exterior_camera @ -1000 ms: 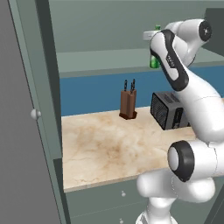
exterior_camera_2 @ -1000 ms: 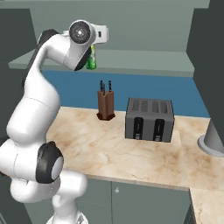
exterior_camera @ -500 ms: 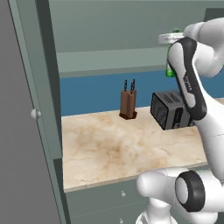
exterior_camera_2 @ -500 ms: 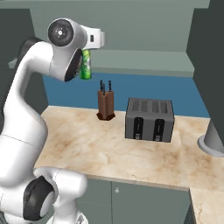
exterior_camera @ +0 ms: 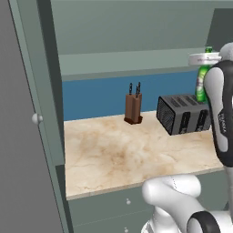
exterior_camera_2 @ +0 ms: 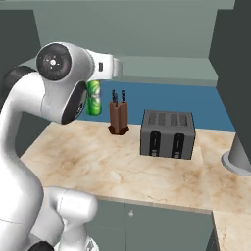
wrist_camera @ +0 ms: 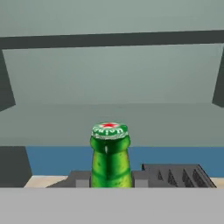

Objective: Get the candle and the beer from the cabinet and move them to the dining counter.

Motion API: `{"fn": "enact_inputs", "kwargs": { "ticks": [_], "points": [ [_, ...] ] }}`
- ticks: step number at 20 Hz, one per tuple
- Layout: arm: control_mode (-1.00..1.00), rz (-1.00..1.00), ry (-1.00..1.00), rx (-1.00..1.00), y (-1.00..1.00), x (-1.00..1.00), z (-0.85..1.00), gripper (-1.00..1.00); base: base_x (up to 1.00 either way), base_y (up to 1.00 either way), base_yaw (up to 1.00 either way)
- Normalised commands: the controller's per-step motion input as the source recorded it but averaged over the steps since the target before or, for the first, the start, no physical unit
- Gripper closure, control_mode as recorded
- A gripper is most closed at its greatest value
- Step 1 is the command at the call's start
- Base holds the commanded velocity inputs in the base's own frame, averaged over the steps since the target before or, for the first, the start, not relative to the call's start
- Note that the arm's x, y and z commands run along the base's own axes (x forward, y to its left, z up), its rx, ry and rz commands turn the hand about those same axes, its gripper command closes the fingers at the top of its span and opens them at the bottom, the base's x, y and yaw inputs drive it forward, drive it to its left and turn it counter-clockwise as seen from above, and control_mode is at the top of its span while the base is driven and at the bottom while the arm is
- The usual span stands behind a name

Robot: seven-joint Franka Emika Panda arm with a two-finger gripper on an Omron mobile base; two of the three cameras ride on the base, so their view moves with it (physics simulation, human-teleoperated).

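Marble worktop [exterior_camera: 118, 154] runs under the grey-green cabinet [exterior_camera: 136, 32], and the toaster [exterior_camera_2: 167, 134] on it serves as the landmark for the rest; the knife block [exterior_camera_2: 118, 117] stands just beside the toaster, toward the open cabinet door [exterior_camera: 22, 136]; the beer [exterior_camera_2: 93, 98] hangs in the air above the worktop, beyond the knife block from the toaster in the right base view, and above the toaster's far end in the left base view [exterior_camera: 203, 82]; it is upright, neck up, red-starred cap [wrist_camera: 109, 129] toward the hand camera, which suggests a grip high on the body so the bottle rides vertical and does not swing; the fingers themselves are hidden behind the arm and the bottle, but the bottle rests on nothing, so I judge them clenched on the beer; the cabinet shelf [wrist_camera: 109, 118] lies behind it, so the bottle looks clear of the cabinet and ready to carry to the dining counter
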Motion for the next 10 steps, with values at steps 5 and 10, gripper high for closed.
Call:
{"fn": "enact_inputs", "kwargs": {
  "ticks": [5, 10],
  "points": [
    [-1.0, -0.12, 0.13, 0.0, 0.0, -0.94, -0.1, 1.0, 0.0, 0.0, 0.0],
    [-1.0, -0.08, 0.09, 0.0, 0.0, -0.78, -0.17, 1.0, 0.0, 0.0, 0.0]
  ]
}}
